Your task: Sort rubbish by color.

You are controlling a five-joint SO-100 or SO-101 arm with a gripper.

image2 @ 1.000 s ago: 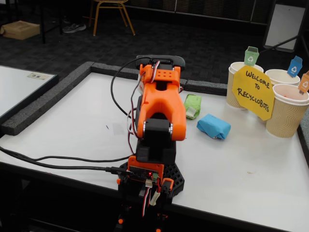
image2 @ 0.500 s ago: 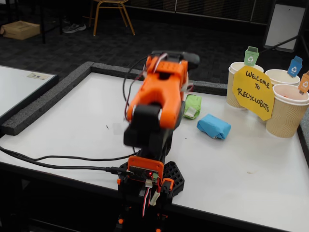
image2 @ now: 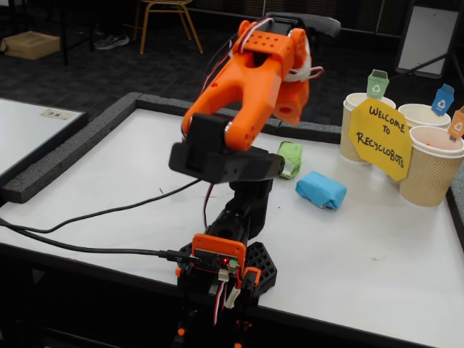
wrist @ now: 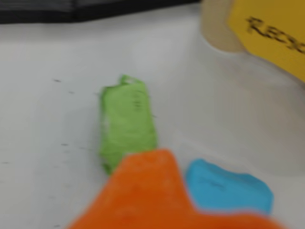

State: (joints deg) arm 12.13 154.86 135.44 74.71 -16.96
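Observation:
Two pieces of rubbish lie on the white table (image2: 130, 167): a green lump (image2: 289, 159) (wrist: 127, 121) and, to its right, a blue lump (image2: 321, 189) (wrist: 228, 187). Neither is held. My orange arm is raised, with the gripper (image2: 293, 98) above and slightly behind the green lump in the fixed view. In the blurred wrist view one orange finger (wrist: 143, 191) rises from the bottom edge, covering the green lump's near end and sitting beside the blue lump. The other finger is out of sight, so the gap is unknown.
Three ribbed beige paper cups with coloured tags stand at the right: a back-left cup (image2: 355, 127), a back-right cup (image2: 423, 116) and a front cup (image2: 432, 174). A yellow sign (image2: 379, 139) (wrist: 271, 33) leans on them. A black cable (image2: 87, 239) crosses the left of the table, and a raised grey border (image2: 72, 145) edges it.
The arm has unfolded from a tucked pose, lifting up and reaching forward and right over the green lump. Both lumps and the cups have stayed put.

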